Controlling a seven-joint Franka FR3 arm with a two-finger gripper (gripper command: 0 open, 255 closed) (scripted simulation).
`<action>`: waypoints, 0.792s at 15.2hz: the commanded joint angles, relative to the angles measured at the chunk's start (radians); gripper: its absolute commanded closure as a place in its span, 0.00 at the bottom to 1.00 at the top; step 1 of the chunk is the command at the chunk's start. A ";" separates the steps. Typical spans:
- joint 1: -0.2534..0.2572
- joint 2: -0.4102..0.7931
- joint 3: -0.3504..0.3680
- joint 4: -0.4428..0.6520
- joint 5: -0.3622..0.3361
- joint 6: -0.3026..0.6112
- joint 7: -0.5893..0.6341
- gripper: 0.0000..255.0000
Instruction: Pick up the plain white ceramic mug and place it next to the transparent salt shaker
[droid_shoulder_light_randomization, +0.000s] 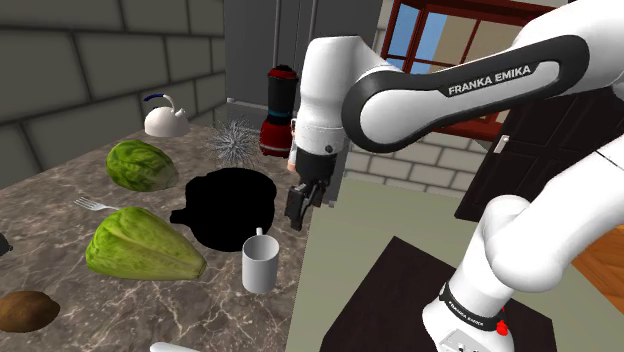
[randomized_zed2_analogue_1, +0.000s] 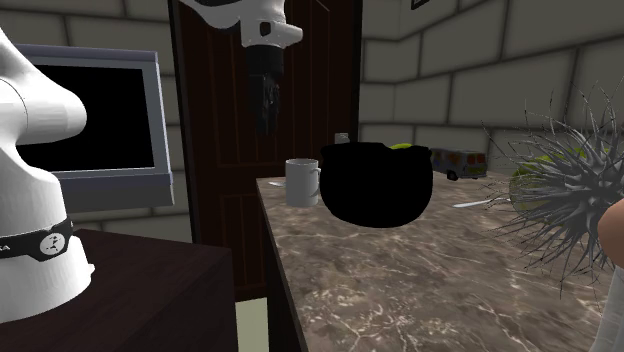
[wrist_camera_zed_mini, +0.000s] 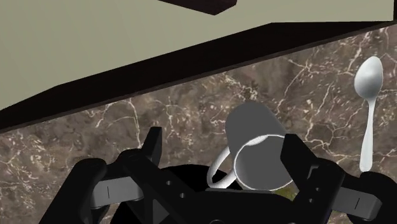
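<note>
By the desk (droid_shoulder_light_randomization: 230, 310) edge stands the white mug (droid_shoulder_light_randomization: 262, 262). At its one o'clock hangs the hand (droid_shoulder_light_randomization: 298, 210) — spread apart, empty.

The gripper (randomized_zed2_analogue_1: 266, 122) hangs with its fingers pointing down. Below the fingertips and slightly to the view's right, the white mug (randomized_zed2_analogue_1: 301, 182) stands upright on the marble counter (randomized_zed2_analogue_1: 400, 290) (untouched), a black pot (randomized_zed2_analogue_1: 378, 185) just beyond it.
</note>
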 joint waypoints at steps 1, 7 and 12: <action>0.001 0.064 0.038 0.026 -0.013 0.048 0.044 0.00; -0.002 0.291 0.141 0.137 -0.125 0.167 0.203 0.00; 0.010 0.412 0.168 0.185 -0.214 0.227 0.291 0.00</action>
